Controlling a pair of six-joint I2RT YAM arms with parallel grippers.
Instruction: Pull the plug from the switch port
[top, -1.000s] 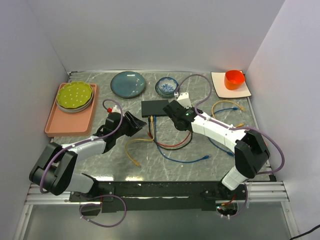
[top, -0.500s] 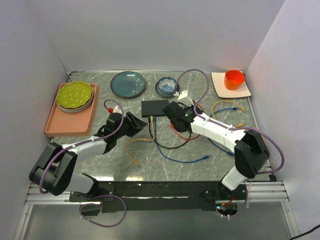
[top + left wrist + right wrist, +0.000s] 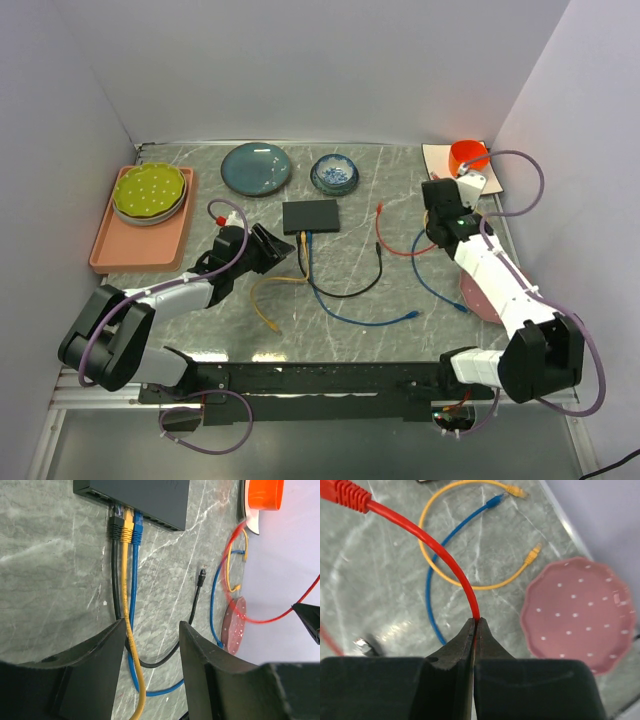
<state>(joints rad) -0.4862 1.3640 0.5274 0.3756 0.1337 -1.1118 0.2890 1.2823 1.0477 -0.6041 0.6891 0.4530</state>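
The switch [image 3: 310,215] lies flat at mid-table with its sockets along the near edge. A black plug [image 3: 116,526], a yellow plug [image 3: 128,526] and a blue plug [image 3: 138,529] are seated side by side in it. The right gripper [image 3: 474,624], positioned well to the right of the switch, is clenched on the red cable [image 3: 445,562]. The red plug [image 3: 344,495] is out of any socket and apart from the switch. The left gripper [image 3: 151,625] sits near the plugged cables, fingers [image 3: 97,665] released and grasping nothing. A pink plate [image 3: 580,615] lies below the right gripper.
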